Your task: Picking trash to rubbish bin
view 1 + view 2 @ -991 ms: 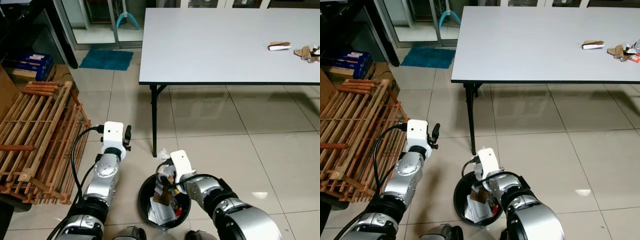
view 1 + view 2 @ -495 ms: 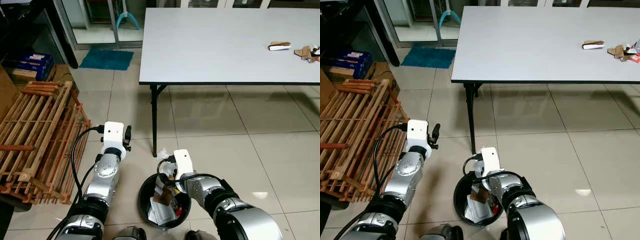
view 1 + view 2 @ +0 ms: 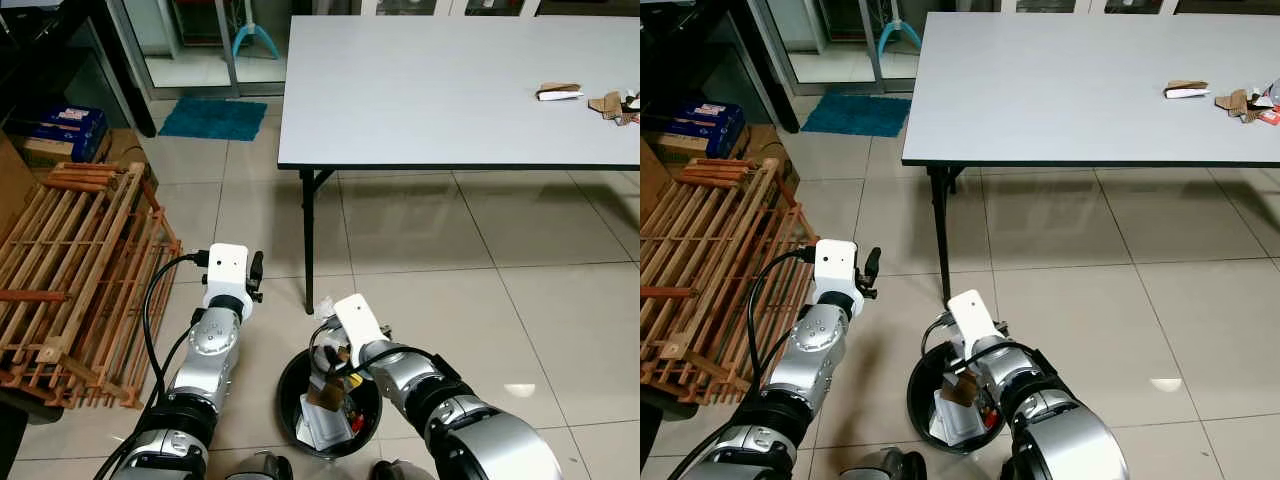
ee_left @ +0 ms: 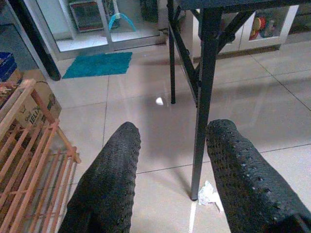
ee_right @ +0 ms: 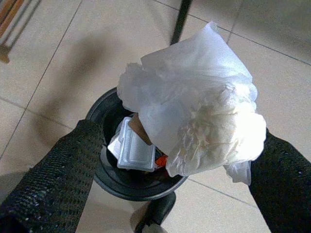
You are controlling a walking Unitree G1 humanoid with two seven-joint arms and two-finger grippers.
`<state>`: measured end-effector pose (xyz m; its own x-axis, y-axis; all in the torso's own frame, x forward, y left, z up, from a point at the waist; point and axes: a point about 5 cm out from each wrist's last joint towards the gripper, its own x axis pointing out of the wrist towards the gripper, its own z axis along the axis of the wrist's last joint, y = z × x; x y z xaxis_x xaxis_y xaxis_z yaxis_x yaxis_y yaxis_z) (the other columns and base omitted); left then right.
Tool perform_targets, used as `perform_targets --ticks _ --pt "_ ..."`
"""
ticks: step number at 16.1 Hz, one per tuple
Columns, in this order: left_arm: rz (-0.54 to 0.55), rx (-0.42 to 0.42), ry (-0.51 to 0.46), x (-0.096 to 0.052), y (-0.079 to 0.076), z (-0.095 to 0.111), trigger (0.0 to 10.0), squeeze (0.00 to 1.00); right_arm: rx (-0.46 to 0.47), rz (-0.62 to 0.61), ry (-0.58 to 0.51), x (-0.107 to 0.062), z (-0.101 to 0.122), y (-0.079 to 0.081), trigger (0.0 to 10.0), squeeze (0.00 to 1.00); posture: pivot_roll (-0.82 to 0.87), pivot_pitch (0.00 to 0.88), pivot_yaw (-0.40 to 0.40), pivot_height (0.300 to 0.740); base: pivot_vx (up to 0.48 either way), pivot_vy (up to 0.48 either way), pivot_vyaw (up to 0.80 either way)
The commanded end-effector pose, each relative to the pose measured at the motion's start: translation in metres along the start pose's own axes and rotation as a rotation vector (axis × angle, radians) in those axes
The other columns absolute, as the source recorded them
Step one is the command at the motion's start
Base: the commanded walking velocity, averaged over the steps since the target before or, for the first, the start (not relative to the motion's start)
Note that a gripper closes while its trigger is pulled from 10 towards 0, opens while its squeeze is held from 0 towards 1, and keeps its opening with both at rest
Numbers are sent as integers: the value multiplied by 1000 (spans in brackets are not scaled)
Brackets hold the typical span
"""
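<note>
The right hand (image 5: 165,160) is hanging over the rubbish bin (image 5: 99,177) with its two black fingers (image 5: 53,174) spread wide. A crumpled white plastic bag (image 5: 194,121) is sitting between them. Whether the pads are actually pressing on it I cannot tell; it looks loosely held or just coming free, directly above the bin's mouth.

In the head views the right arm is reaching down so that its wrist is covering the far rim of the black bin (image 3: 290,400), which is standing on the tiled floor just in front of the robot, near the desk leg (image 3: 308,240). The bin is already holding a white foam box (image 5: 136,153), a brown scrap and something red, so part of the job looks done.

The left hand (image 4: 170,170) is idling with its fingers apart and nothing between them, pointing at the floor by the desk leg, where a small white crumpled scrap (image 4: 209,193) is lying.

Judging from this, the bag is about to go in. What is remaining are the floor scrap and the cardboard bits and wrappers (image 3: 590,98) at the far right of the desk (image 3: 420,90). A wooden rack (image 3: 70,270) is standing to the robot's left.
</note>
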<state>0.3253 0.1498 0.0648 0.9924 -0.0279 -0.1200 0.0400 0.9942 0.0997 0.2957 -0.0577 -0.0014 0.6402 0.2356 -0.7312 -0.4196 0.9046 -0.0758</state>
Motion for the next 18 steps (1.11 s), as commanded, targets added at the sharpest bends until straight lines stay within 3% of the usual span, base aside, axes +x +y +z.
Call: perform_targets --ticks 1,5,13,18 --pt "-1 6 3 2 -1 1 10000 0 32 -13 -26 -1 14 3 10000 0 38 84 28 720 0 0 0" --pt "-1 5 4 2 0 1 10000 0 98 -78 -33 -2 15 -15 10000 0 39 86 30 720 0 0 0" --pt "-1 6 2 2 -1 2 10000 0 225 -298 -91 -15 14 -86 10000 0 32 91 30 720 0 0 0" --pt "-4 5 3 1 -1 1 10000 0 272 -390 -122 -24 7 -116 10000 0 24 96 28 720 0 0 0"
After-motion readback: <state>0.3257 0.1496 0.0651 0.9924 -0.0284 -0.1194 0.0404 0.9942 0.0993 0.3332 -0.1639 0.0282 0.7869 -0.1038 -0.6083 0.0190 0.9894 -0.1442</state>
